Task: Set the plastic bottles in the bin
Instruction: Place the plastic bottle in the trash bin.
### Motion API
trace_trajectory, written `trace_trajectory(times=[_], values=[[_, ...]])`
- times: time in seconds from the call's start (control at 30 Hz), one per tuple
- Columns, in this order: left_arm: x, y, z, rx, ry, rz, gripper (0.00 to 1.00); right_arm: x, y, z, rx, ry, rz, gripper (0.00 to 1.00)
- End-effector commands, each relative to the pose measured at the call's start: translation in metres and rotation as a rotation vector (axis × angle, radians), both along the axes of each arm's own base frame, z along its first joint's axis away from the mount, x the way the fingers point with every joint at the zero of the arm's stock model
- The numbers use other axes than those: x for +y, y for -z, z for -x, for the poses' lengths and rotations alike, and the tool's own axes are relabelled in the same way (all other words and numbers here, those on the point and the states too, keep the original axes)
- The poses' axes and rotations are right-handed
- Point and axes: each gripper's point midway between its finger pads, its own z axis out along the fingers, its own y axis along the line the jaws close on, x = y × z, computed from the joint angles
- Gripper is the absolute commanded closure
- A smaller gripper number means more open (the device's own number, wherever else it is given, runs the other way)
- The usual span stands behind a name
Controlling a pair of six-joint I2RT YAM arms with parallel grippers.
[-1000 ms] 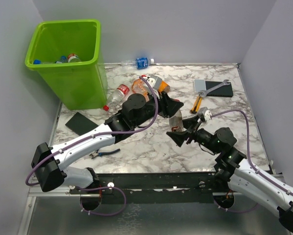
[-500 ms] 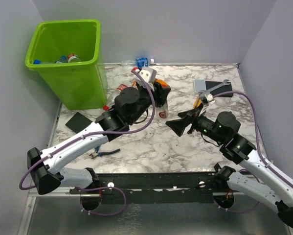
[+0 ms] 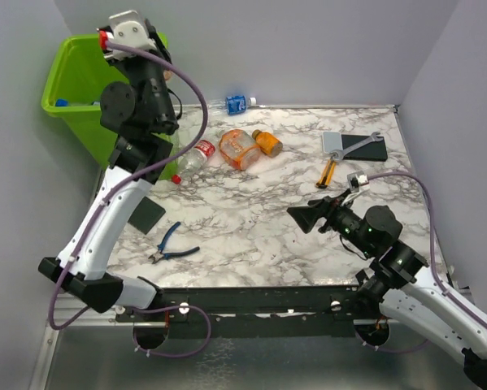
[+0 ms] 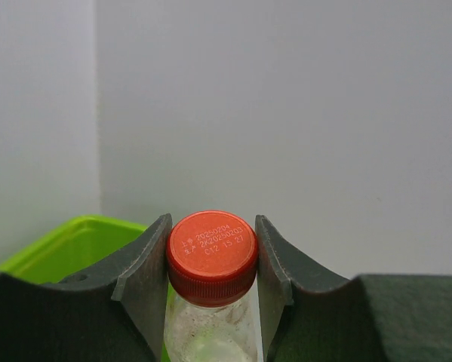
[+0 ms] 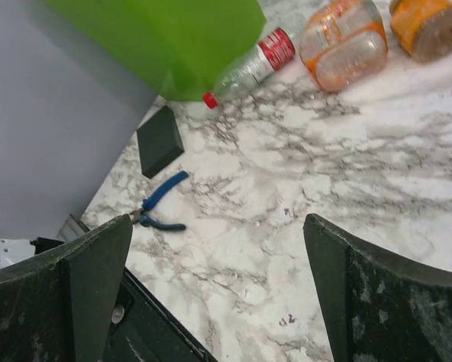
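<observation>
Your left hand (image 4: 212, 260) gripped clear red-capped plastic bottle (image 4: 212, 245) above lime-green plastic bin (image 3: 72, 81); right hand (image 3: 302, 218) wide, empty. Off-centre release might bounce off rim.

Plain grey walls (image 3: 308, 49) on 3 sides; white marble-pattern tabletop (image 3: 251, 219); even light.
</observation>
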Motion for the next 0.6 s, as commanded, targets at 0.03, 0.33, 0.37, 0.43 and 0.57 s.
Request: trace_trajectory(times=[0.03, 0.33, 0.37, 0.43, 0.57], values=[[0.061, -0.018, -0.026, -0.075, -0.209, 0.129, 1.00, -0.001, 0.038, 0.001, 0.150, 0.037, 0.007, 0.02], [0.130, 0.049, -0.071, -0.094, -0.406, 0.310, 1.00, -0.003, 0.065, 0.015, 0.216, -0.002, 0.038, 0.03], [0.136, 0.059, -0.074, -0.079, -0.444, 0.310, 1.00, -0.005, 0.069, 0.017, 0.227, 0.000, 0.052, 0.03], [0.151, 0.078, -0.079, -0.056, -0.510, 0.326, 1.00, -0.009, 0.074, 0.014, 0.232, 0.026, 0.073, 0.03], [0.168, 0.108, -0.087, -0.024, -0.568, 0.363, 1.00, -0.012, 0.077, 0.013, 0.225, 0.040, 0.084, 0.03]])
